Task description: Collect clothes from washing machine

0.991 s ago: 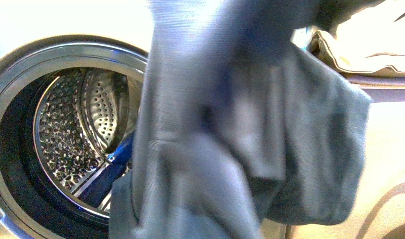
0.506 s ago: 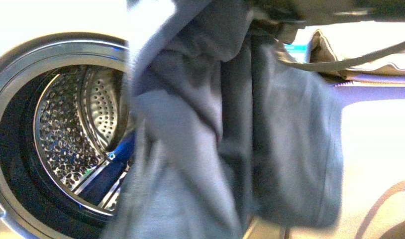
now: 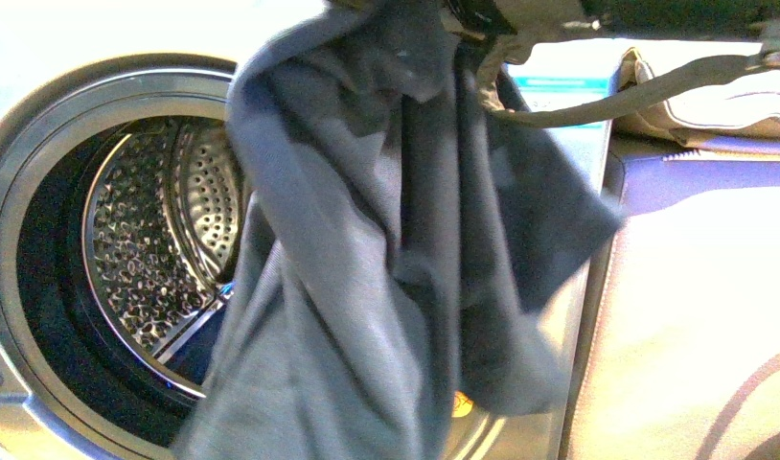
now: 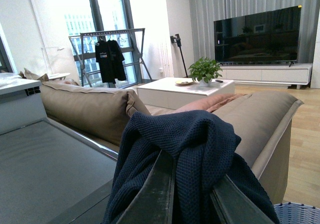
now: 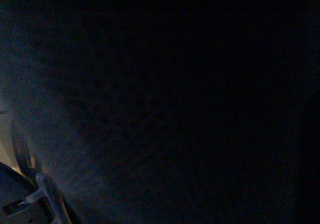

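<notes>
Left gripper [image 4: 194, 170] pinches navy knit clothes [image 4: 185, 134] between 2 fingers [image 4: 159, 196]; fabric hangs before the washing machine [image 3: 32, 172] drum [image 3: 151, 249]. Right wrist view dark; right gripper's state cannot be told.

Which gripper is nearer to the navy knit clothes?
Left. The clothes drape over the left gripper and fill the gap between its fingers. The right gripper cannot be placed: its wrist view is dark.
</notes>
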`<state>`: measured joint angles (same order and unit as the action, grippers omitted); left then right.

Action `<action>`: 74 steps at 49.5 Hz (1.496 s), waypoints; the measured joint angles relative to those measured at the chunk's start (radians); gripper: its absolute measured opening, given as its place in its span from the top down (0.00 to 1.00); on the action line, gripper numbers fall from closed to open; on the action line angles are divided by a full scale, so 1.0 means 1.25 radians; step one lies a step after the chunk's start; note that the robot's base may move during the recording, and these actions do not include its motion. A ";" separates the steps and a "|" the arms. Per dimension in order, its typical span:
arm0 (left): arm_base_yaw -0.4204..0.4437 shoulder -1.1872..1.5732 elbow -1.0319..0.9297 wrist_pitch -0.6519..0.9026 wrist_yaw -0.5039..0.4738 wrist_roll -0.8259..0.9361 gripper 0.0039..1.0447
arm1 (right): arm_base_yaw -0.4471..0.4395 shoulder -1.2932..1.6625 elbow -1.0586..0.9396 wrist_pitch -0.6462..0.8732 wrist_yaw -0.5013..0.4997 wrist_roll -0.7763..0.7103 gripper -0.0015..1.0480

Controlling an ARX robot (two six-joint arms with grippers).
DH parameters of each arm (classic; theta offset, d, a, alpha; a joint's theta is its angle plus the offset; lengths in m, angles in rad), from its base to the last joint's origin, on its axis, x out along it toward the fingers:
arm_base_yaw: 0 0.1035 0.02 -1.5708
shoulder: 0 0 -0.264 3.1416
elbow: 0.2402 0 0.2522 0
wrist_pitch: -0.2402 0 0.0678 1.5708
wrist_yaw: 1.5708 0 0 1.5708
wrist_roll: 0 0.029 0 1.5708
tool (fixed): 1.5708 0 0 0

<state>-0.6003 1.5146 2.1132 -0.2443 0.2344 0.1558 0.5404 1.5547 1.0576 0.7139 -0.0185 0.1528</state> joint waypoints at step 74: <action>-0.002 0.000 0.008 0.000 0.003 -0.001 0.06 | -1.211 -0.254 -0.501 -0.058 -0.676 0.055 0.81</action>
<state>-0.6025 1.5146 2.1231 -0.2443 0.2382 0.1543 -0.9737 1.2377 0.4316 0.6418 -0.8639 0.2218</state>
